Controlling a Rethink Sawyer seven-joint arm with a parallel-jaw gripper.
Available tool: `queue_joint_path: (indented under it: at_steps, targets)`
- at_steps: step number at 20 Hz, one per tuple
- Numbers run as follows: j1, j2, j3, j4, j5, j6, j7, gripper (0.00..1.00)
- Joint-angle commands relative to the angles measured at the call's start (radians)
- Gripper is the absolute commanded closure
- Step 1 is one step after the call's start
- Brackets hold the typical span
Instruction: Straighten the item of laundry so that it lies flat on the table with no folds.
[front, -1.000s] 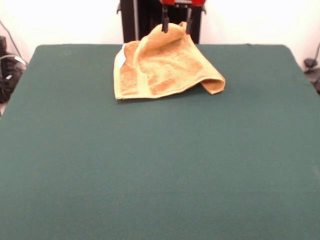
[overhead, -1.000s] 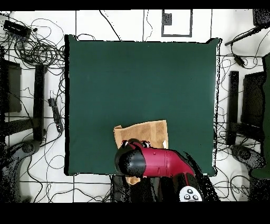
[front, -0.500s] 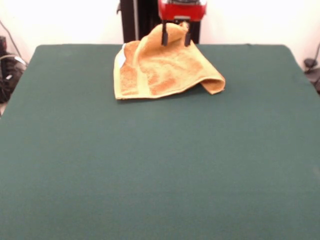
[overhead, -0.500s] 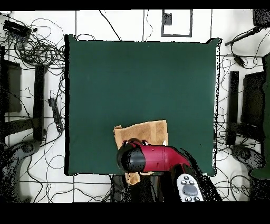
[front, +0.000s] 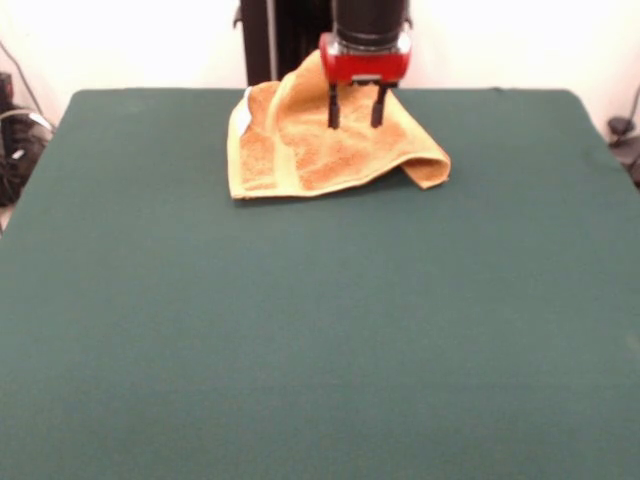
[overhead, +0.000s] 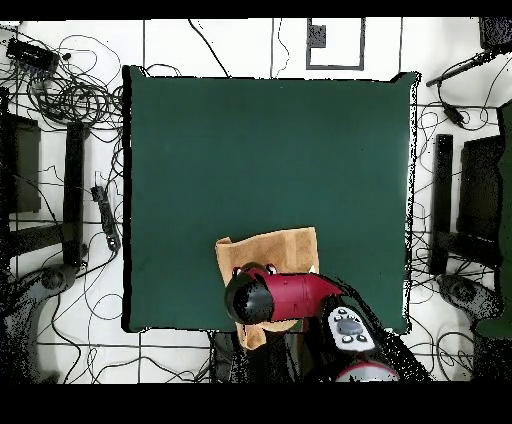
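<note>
- The orange-yellow towel (front: 325, 135) lay on the dark green bench (front: 320, 330), close to its far edge in the front view and a little left of the middle.
- In the overhead view the towel (overhead: 272, 250) sat near the bottom edge of the bench (overhead: 265, 150), partly hidden under the arm (overhead: 285, 297).
- The towel was not flat: its upper part rose in a hump, and its right-hand corner in the front view was curled over on itself.
- A flat woven band ran down the left part of the towel, and a small white tag (front: 241, 116) showed at its left edge.
- The gripper (front: 355, 118) hung over the upper middle of the towel, its red body just above the cloth.
- Its two dark fingers (front: 333, 108) pointed straight down, spread apart with a stretch of towel showing between them; they held nothing.
- Whether the fingertips touched the cloth could not be told.
- The rest of the bench was bare green cloth.
</note>
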Motion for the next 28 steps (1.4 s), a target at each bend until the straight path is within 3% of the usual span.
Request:
queue_joint_path:
  at_steps: [1, 17, 28]
  targets:
    - [-0.007, 0.101, 0.064, -0.09, -0.043, -0.095, 0.084, 0.0]
    - [-0.019, 0.007, 0.08, -0.045, -0.01, 0.038, 0.069, 0.0]
    - [-0.019, 0.022, 0.068, -0.039, -0.027, 0.037, 0.064, 0.0]
